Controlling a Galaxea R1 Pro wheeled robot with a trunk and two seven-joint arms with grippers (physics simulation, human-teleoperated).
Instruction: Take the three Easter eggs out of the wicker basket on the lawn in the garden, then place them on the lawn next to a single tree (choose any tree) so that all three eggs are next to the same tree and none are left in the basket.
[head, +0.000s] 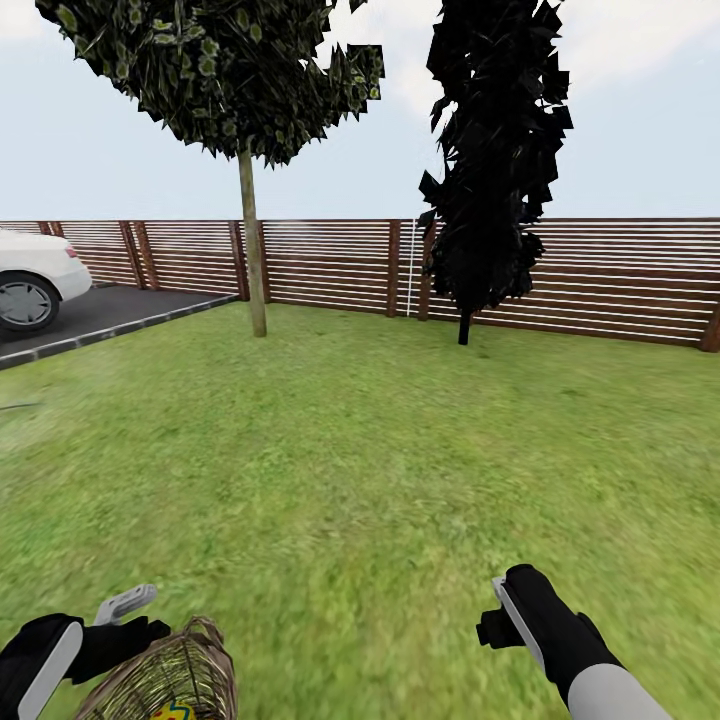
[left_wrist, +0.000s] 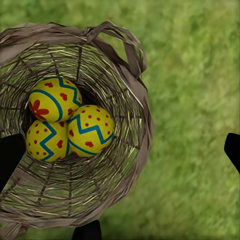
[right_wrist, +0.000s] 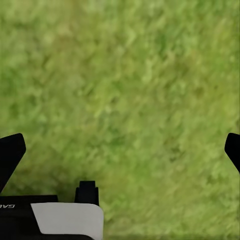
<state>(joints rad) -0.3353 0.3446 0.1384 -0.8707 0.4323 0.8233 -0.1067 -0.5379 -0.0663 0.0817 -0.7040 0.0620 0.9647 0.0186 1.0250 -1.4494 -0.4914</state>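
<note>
- Three Easter eggs (left_wrist: 66, 124) lay bunched at the bottom of the wicker basket (left_wrist: 125, 165), touching one another, so none had yet been taken out; a sliver of one showed at the basket's mouth in the head view too.
- Leftmost in the head view, the left gripper (head: 125, 620) sat against the wicker basket (head: 170, 675) at the frame's lower edge. Its wrist camera looked straight down into the weave, with one dark fingertip (left_wrist: 10, 157) over the basket wall and the other well out over grass. I judged the jaws stood wide, one finger inside the rim, but whether they carried the basket I could not tell.
- Beyond that arm, a white car (head: 30, 280) stood on the dark driveway (head: 100, 315), off the grass and of no use for the placing.
- Further along, a thin-trunked tree (head: 250, 240) rose from the lawn (head: 360, 460) near the slatted fence (head: 600, 275); it was well apart from the basket, which suggested the eggs, or the basket with them, would need to be taken across.
- Next stood a black-leaved tree (head: 495, 160), close to the fence.
- On the right, the right gripper (head: 500, 612) hung low over bare grass, its fingertips (right_wrist: 11, 150) spread to the edges of its wrist picture with nothing between them: free, probably kept ready to lift eggs out.
</note>
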